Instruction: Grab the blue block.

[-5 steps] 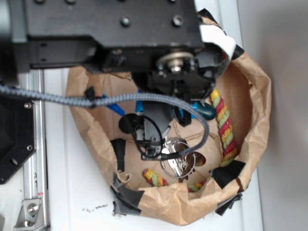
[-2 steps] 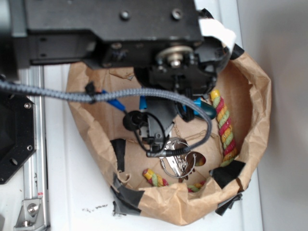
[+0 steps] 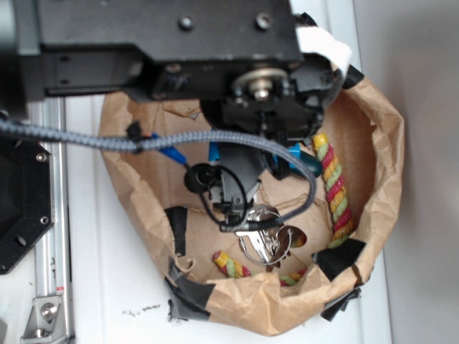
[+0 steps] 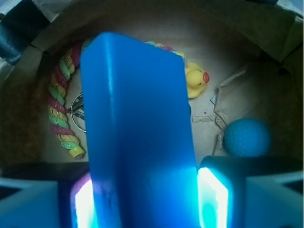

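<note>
No brand, label or legible writing is visible in either view.

Wrist view: the gripper (image 4: 147,199) is closed on the blue block (image 4: 140,128). The block stands upright between the two fingers (image 4: 214,199), both pads pressed against its lower sides, and it fills the centre of the view, raised above the bag floor.

Container: a brown paper bag (image 3: 373,186) with its rim rolled down and patched with black tape (image 3: 337,261) sits on the white table (image 3: 107,287). The arm hangs over its opening.

Contents:
- a multicoloured rope (image 4: 59,118) along the left wall;
- a yellow rubber duck (image 4: 195,80) at the far side;
- a round blue ball (image 4: 247,137) at the right, apart from the duck;
- metal rings (image 3: 262,240) on the floor, just beside the rope.
</note>
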Robot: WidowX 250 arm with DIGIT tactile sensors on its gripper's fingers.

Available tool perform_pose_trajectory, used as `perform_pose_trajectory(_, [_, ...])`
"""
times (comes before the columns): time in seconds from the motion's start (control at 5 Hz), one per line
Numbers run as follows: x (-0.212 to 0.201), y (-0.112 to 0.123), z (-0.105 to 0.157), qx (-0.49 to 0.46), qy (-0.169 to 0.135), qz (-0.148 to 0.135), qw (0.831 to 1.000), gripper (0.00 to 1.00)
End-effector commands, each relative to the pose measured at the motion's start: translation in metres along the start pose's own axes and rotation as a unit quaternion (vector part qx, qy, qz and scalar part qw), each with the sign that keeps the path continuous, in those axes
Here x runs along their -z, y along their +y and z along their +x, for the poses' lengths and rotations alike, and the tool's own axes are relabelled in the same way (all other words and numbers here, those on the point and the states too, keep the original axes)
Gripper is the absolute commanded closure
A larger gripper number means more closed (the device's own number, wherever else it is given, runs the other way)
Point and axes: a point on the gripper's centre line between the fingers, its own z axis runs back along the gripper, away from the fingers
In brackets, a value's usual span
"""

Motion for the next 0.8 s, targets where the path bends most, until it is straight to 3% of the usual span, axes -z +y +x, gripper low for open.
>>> perform_pose_trajectory(0.0, [-0.0056,-0.0024,0.0016,-0.009,-0.021,0.009,1.000,1.00])
perform_pose_trajectory(0.6, [-0.0036,-0.0011,0.0015,-0.011,-0.019,0.010,1.000,1.00])
